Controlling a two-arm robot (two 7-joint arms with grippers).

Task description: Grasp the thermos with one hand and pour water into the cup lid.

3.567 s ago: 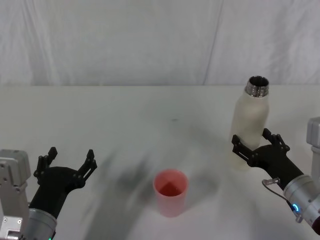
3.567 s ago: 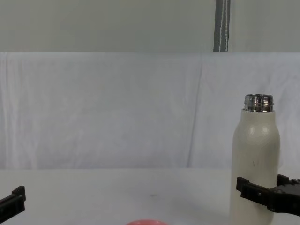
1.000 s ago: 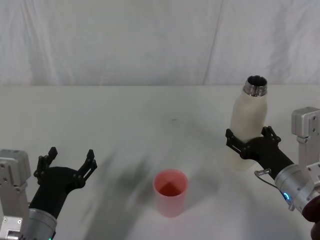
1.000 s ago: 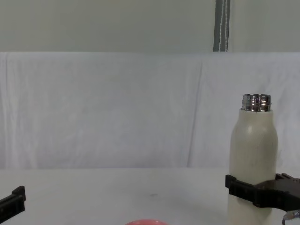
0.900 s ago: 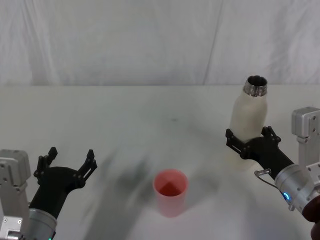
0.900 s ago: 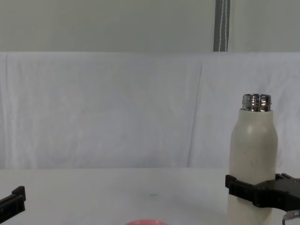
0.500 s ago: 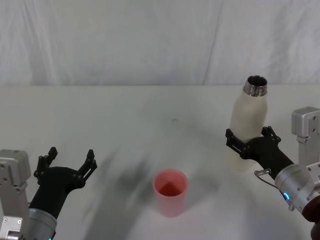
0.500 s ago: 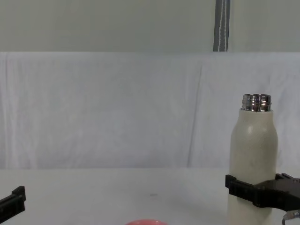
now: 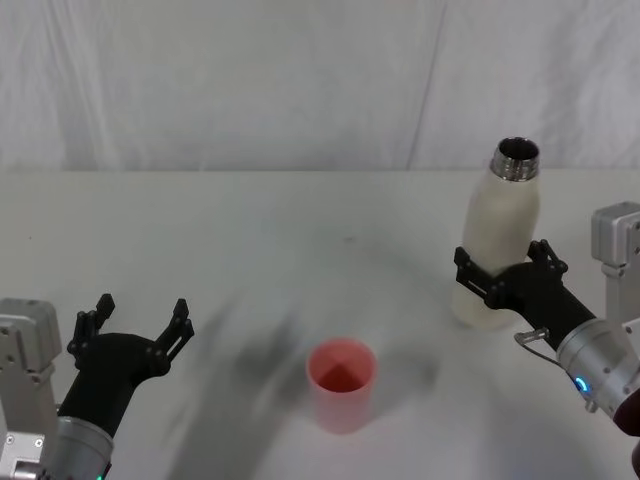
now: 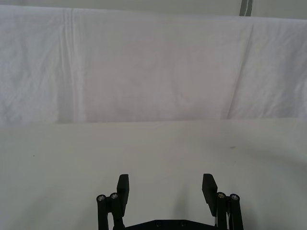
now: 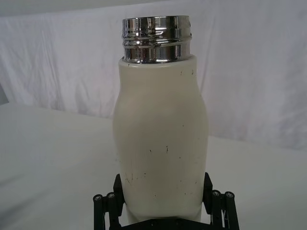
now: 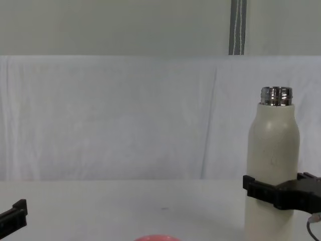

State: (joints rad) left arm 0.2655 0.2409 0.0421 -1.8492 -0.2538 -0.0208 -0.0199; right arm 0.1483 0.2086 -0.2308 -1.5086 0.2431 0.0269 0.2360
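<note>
The cream-white thermos (image 9: 497, 248) stands upright at the right, its steel neck (image 11: 156, 38) uncapped. My right gripper (image 9: 505, 282) is shut on its lower body, one black finger (image 12: 253, 187) on each side, and holds it slightly above the table. The thermos (image 11: 160, 143) rises between the jaws in the right wrist view. The pink cup lid (image 9: 341, 384) stands mouth up near the front centre, well to the thermos's left; just its rim (image 12: 156, 238) peeks into the chest view. My left gripper (image 9: 135, 325) rests open at the front left. The water is hidden.
The white table (image 9: 250, 240) runs back to a white cloth backdrop (image 9: 300, 80). Open tabletop lies between the cup lid and the thermos. The left gripper (image 10: 167, 187) faces bare tabletop.
The right gripper has risen a little with the thermos, which now sits higher than half a second ago. The left arm and the cup lid have not moved.
</note>
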